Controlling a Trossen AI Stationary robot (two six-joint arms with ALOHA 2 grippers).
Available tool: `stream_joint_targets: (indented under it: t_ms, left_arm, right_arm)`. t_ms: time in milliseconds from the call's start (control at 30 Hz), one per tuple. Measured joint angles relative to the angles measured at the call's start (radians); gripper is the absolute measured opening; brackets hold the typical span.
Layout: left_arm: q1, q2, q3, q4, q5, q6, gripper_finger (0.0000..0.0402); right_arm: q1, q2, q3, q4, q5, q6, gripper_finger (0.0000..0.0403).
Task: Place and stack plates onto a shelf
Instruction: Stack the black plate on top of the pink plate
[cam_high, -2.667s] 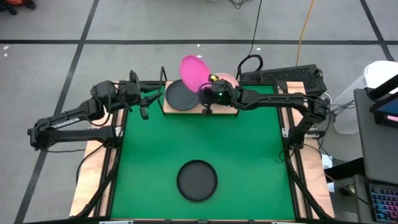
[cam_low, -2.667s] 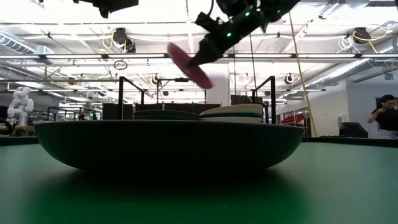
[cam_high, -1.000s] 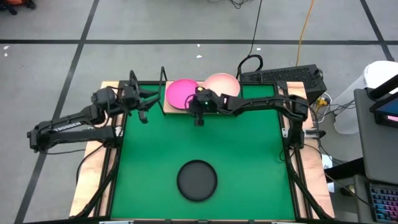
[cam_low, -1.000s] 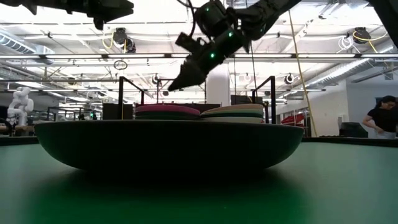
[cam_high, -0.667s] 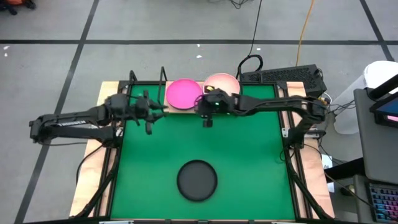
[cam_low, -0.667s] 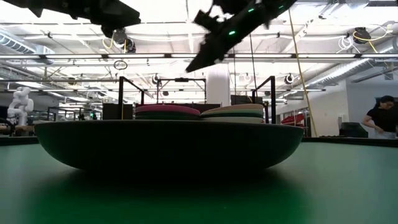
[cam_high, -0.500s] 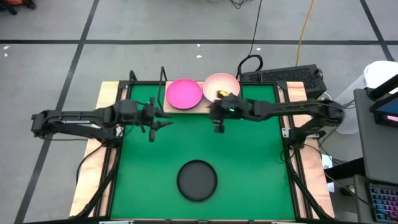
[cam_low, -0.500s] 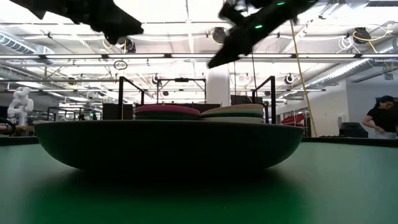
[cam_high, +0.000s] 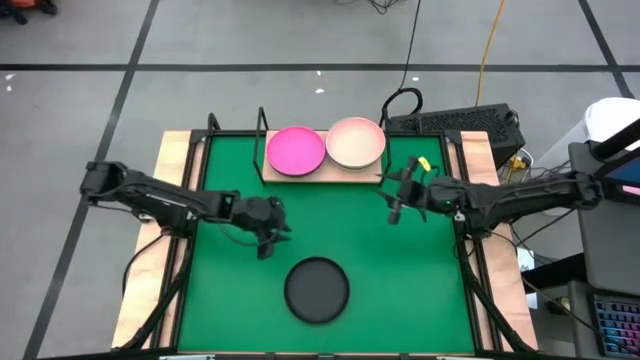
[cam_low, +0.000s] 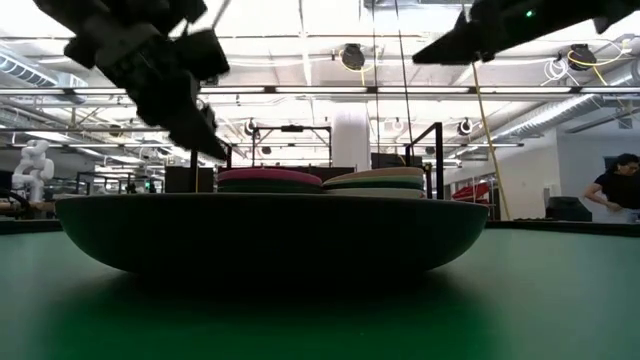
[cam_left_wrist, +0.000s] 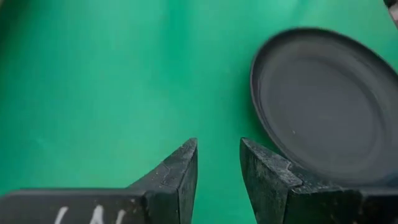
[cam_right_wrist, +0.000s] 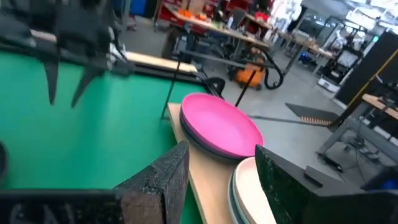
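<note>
One black plate (cam_high: 317, 290) lies flat on the green mat (cam_high: 230, 310) near the table's front; it fills the low view (cam_low: 270, 232). On the shelf (cam_high: 325, 175) at the far edge stand two stacks, one topped by a magenta plate (cam_high: 296, 150), the other by a light pink plate (cam_high: 356, 143). My left gripper (cam_high: 265, 244) hangs open above the mat, just far-left of the black plate (cam_left_wrist: 329, 106), with nothing between its fingers (cam_left_wrist: 218, 149). My right gripper (cam_high: 395, 210) is open over the mat to the right of the shelf (cam_right_wrist: 222, 152).
Thin black wire uprights (cam_high: 262, 125) rise at the shelf's corners. A black keyboard-like unit (cam_high: 455, 125) and cables lie beyond the table's far right corner. A person (cam_low: 612, 185) stands far off in the room. Bare mat stretches between the shelf and the black plate.
My left gripper has swung from beside the shelf's left end toward the near edge and the right, dropping toward the black plate. My right gripper has drawn back from the magenta plate toward the table's right edge. The magenta plate has been set down flat on its stack.
</note>
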Motion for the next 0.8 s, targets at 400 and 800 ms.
stream_joint_targets:
  t_ms: [400,800]
  left_arm:
    - [-0.043,0.212,0.001,0.231,0.228,-0.324,0.0124]
    - [-0.069,0.341,0.062,0.232,0.244,-0.396,0.0124]
  right_arm:
    - [0.051,-0.024,-0.003,-0.001,0.021,-0.048,0.0165]
    - [0.051,-0.023,-0.004,-0.008,0.019,-0.055,0.0165]
